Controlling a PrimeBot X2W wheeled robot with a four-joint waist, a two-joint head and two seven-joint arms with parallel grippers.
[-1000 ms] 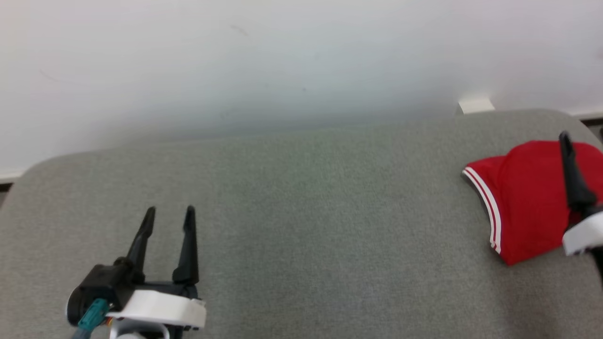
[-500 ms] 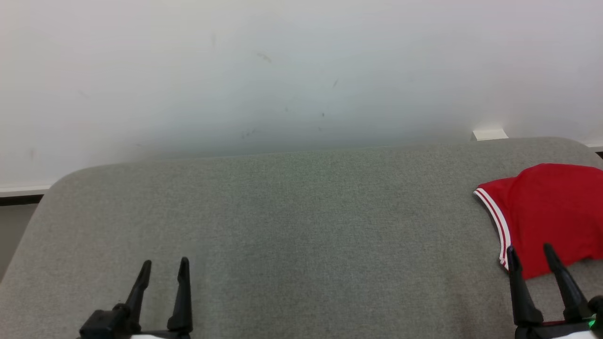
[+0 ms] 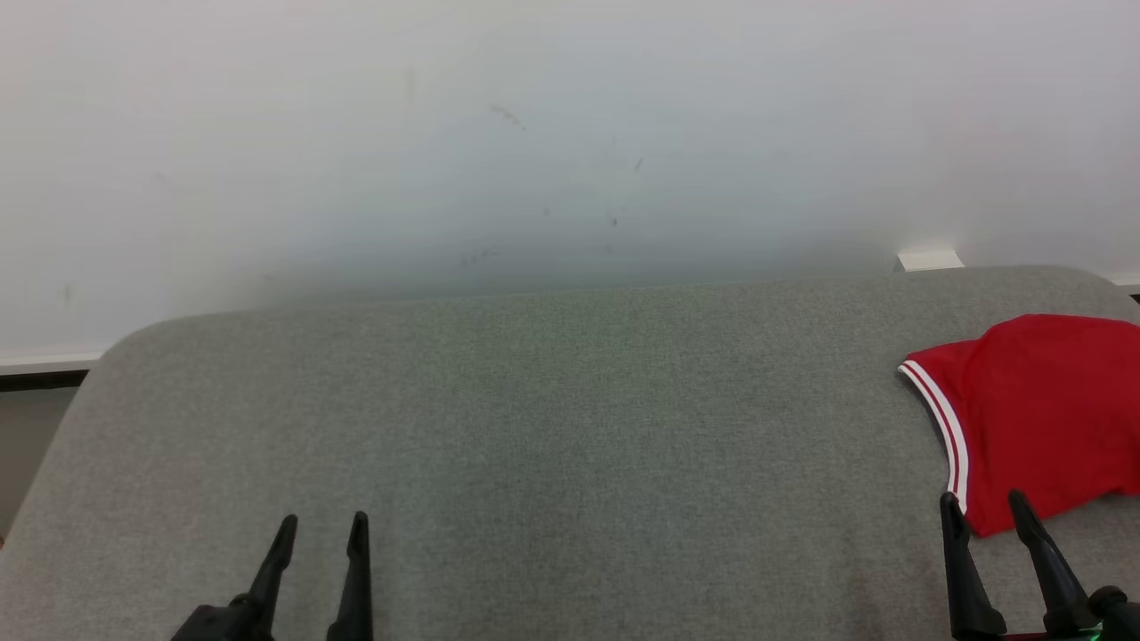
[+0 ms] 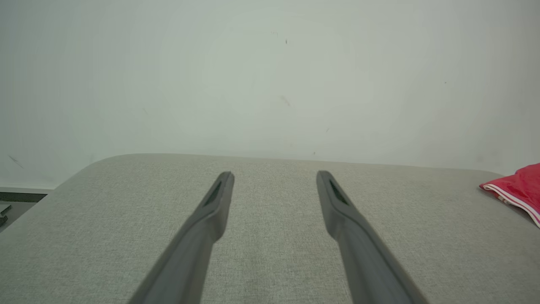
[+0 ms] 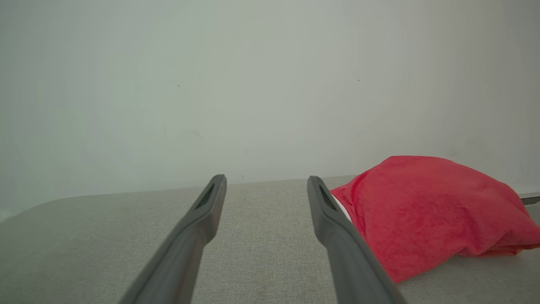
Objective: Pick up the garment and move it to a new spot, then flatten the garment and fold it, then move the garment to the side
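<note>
A folded red garment point(image 3: 1042, 414) with white stripes along one edge lies at the right end of the grey cushioned surface point(image 3: 552, 427). It also appears as the red garment point(image 5: 430, 211) close on the right of the right wrist view, and as a red corner point(image 4: 517, 190) at the right edge of the left wrist view. My right gripper point(image 3: 984, 503) stands open just in front of the garment's near corner, holding nothing. Low at the left, my left gripper point(image 3: 322, 525) is open and empty over bare cushion.
A white wall point(image 3: 534, 133) rises straight behind the cushion. A small white block point(image 3: 929, 260) sits at the wall's foot, back right. The cushion's rounded left end point(image 3: 80, 383) drops to a dark floor strip.
My right gripper has drawn back off the garment to its near corner. My left gripper has sunk lower in the picture. The camera has shifted, so the cushion sits lower.
</note>
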